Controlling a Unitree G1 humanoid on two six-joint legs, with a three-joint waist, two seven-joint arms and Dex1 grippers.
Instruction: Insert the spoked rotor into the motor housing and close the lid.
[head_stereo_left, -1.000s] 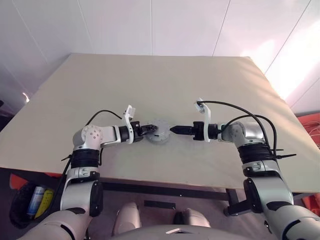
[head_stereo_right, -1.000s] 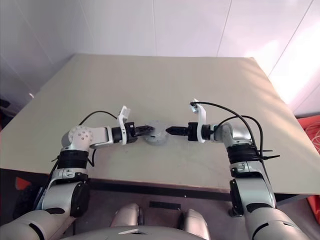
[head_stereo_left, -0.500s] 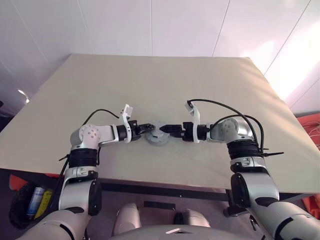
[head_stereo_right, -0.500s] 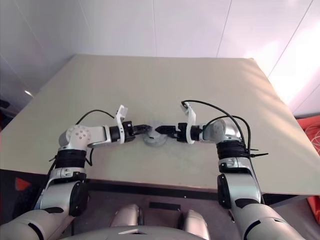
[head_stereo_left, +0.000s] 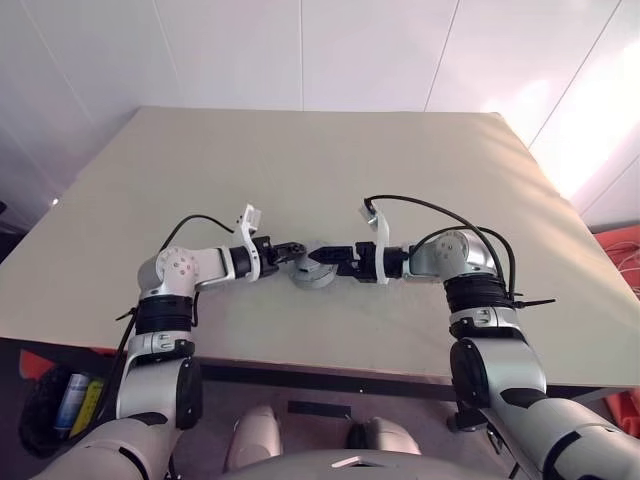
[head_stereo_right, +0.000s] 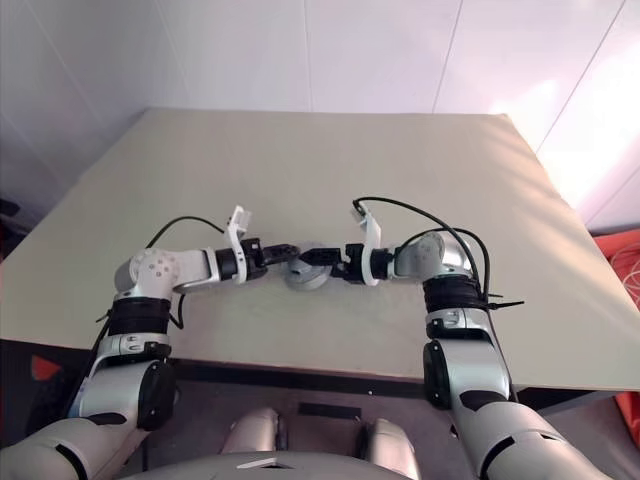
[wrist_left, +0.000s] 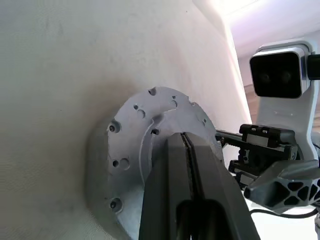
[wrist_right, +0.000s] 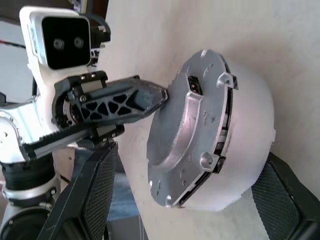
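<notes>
A round grey metal motor housing (wrist_right: 235, 150) lies near the front middle of a beige table (head_stereo_left: 330, 170), and everything here is placed relative to it. Its lid (wrist_right: 185, 130), a grey disc with small screw holes and a raised curved band, already lies over it, though a thin gap still shows along one edge, so it does not look fully seated. The spoked rotor is hidden, presumably inside. The left gripper (head_stereo_left: 297, 247) reaches in from the housing's left, its two black fingers (wrist_left: 185, 175) pinched tight together with nothing between them, their tip resting on the lid's top, seemingly to press it down. The right gripper (head_stereo_left: 318, 258) comes from the housing's right with fingers (wrist_right: 95, 190) spread wide to either side of it, probably to steady or squeeze it.
</notes>
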